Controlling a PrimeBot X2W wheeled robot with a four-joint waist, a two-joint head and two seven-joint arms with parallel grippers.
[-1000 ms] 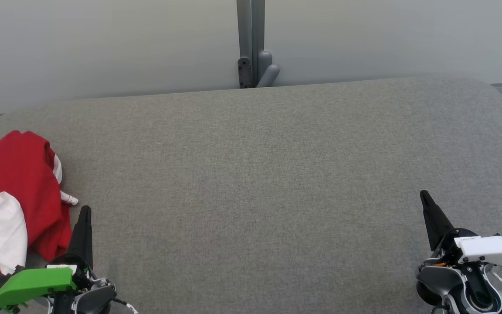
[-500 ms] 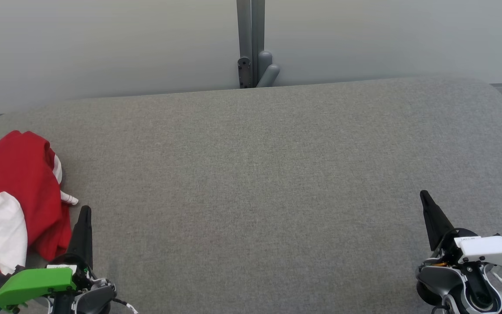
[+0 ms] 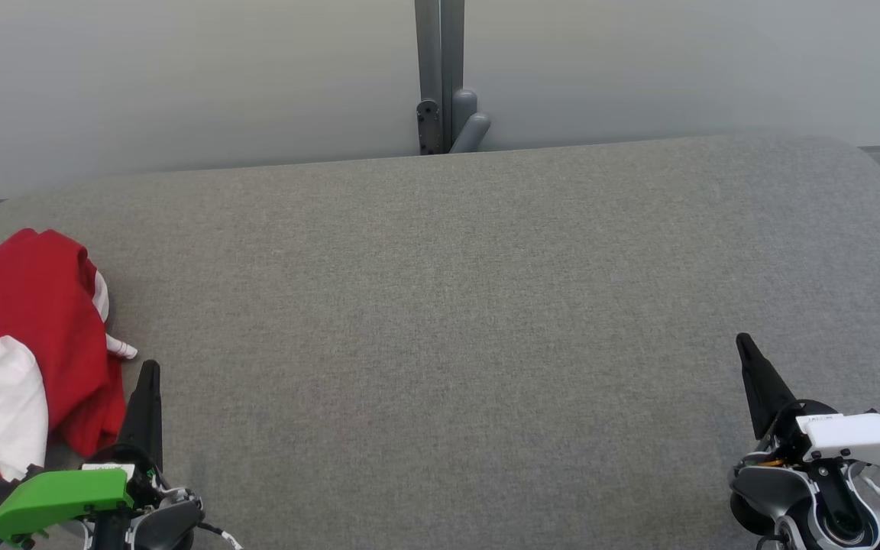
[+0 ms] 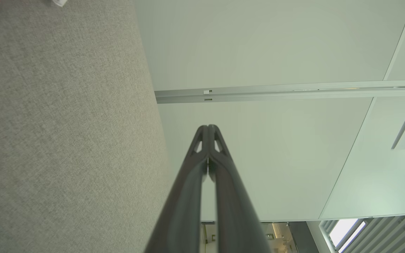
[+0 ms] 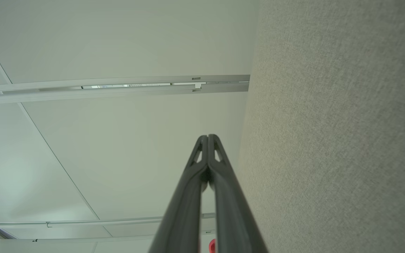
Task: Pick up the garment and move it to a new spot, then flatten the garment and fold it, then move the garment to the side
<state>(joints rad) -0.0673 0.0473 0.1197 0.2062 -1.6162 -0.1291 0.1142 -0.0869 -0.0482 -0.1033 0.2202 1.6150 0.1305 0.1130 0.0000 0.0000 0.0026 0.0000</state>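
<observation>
Because the crumpled red-and-white garment (image 3: pixel 24 336) lies at the grey table's (image 3: pixel 486 305) left edge, just left of the left gripper (image 3: pixel 149 370), that arm is nearer than the far-off right gripper (image 3: pixel 744 344); all jaws are closed, empty.

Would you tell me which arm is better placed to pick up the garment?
Left. The left gripper sits right beside the garment at the table's left end; the right gripper is far across it.

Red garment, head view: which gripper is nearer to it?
Left. The left gripper, shut, sits close beside the red garment at the left end of the grey surface; the right gripper, also shut, is far off at the right end.
</observation>
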